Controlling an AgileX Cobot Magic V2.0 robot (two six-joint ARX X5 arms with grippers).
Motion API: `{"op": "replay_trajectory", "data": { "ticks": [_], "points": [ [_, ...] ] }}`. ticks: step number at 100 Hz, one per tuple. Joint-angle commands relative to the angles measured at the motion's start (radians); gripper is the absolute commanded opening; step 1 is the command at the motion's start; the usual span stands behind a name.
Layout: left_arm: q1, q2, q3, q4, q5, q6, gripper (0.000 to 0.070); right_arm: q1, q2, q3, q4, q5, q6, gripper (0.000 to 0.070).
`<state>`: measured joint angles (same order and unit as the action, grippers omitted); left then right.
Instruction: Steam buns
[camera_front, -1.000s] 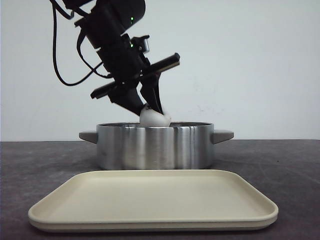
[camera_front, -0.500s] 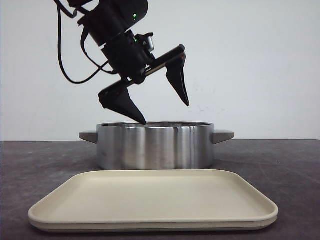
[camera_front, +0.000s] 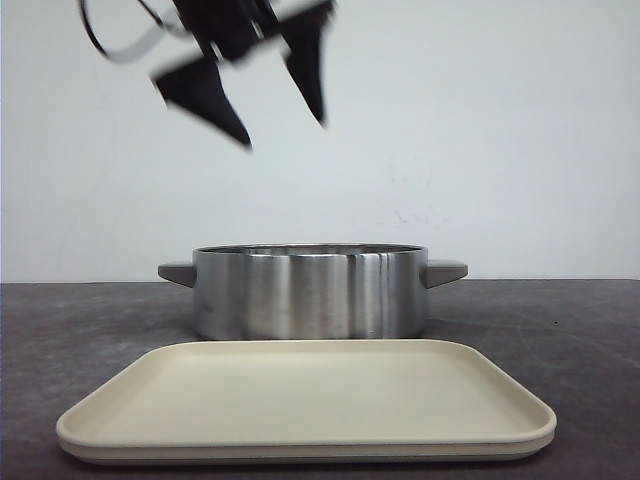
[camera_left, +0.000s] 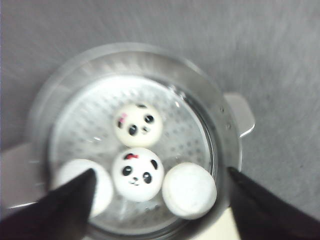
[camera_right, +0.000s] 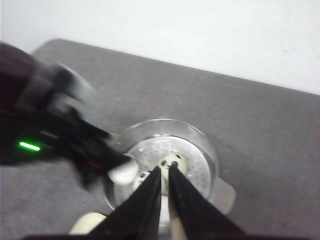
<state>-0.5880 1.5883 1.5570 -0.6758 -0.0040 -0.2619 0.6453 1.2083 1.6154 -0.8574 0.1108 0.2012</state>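
Front view: the left gripper (camera_front: 283, 128) has risen well clear of the pot (camera_front: 310, 292), jaws spread, empty. Left wrist view: four buns (camera_left: 137, 173) sit inside, faces at centre and twelve o'clock. Right wrist view: the right gripper (camera_right: 165, 172) is nearly closed, empty.

Left hand (camera_front: 284, 125) motion-blurred and cropped at the top, one bun (camera_left: 82, 185) half hidden behind a finger (camera_left: 60, 210)

Four white buns (camera_left: 138, 172) clustered in steamer pot (camera_left: 220, 107), two panda faces showing
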Motion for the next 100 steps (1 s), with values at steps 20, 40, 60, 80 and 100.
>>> {"op": "replay_trajectory", "data": {
  "ticks": [20,40,60,80,100],
  "points": [
    [0.019,-0.241,0.010,-0.095,-0.071,0.078,0.0252,0.008,0.006,-0.093,0.013,0.026,-0.025,0.0017],
    [0.030,-0.431,-0.012,-0.140,-0.109,0.079,0.0096,0.040,-0.011,-0.244,0.155,0.030,-0.025,0.0017],
    [0.032,-0.610,-0.098,-0.169,-0.167,0.086,0.0000,0.105,-0.043,-0.425,0.375,0.039,-0.025,0.0017],
    [0.032,-0.813,-0.290,-0.130,-0.173,0.083,0.0000,0.172,-0.054,-0.547,0.533,0.127,-0.025,0.0017],
    [0.032,-0.984,-0.466,-0.058,-0.198,0.029,0.0000,0.201,-0.054,-0.591,0.681,0.134,-0.026,0.0017]
  ]
}}
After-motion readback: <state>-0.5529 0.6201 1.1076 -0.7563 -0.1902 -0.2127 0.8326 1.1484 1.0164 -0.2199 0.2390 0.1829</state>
